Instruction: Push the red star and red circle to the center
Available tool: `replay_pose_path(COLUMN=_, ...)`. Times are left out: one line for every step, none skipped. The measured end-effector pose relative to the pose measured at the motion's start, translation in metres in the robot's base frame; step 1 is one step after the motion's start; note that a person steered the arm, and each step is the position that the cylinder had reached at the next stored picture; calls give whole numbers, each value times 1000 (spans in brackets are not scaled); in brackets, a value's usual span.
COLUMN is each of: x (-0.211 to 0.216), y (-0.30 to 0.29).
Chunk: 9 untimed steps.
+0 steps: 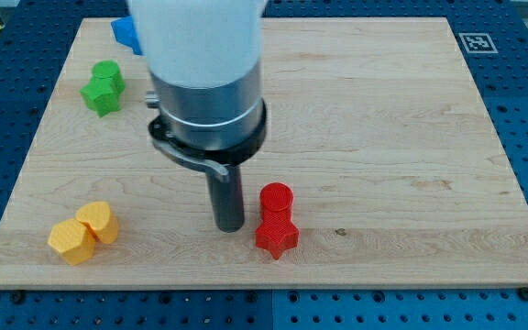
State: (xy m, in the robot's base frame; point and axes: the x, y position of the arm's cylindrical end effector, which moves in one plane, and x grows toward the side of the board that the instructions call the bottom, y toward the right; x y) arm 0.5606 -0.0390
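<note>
Sitting just left of red circle [276,198], my tip [229,225] is bare rod, grasping nothing. Red star [276,237] touches circle on view's bottom side. Both lie below board [383,110] centre; judged push direction: toward view's top.

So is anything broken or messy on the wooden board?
Nothing stands out. The red circle and red star sit touching, just to the view's right of my tip. The green block, yellow blocks and blue block look whole and rest flat.

Red star [276,237], red circle [276,198]
</note>
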Motion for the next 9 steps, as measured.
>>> replay_pose_path(x=0, y=-4)
replay_pose_path(x=16, y=-17)
replay_pose_path(x=42, y=-12)
replay_pose_path(x=58, y=24)
replay_pose_path(x=58, y=59)
replay_pose_path(x=58, y=57)
replay_pose_path(x=46, y=52)
replay_pose_path(x=31, y=52)
replay_pose_path(x=19, y=52)
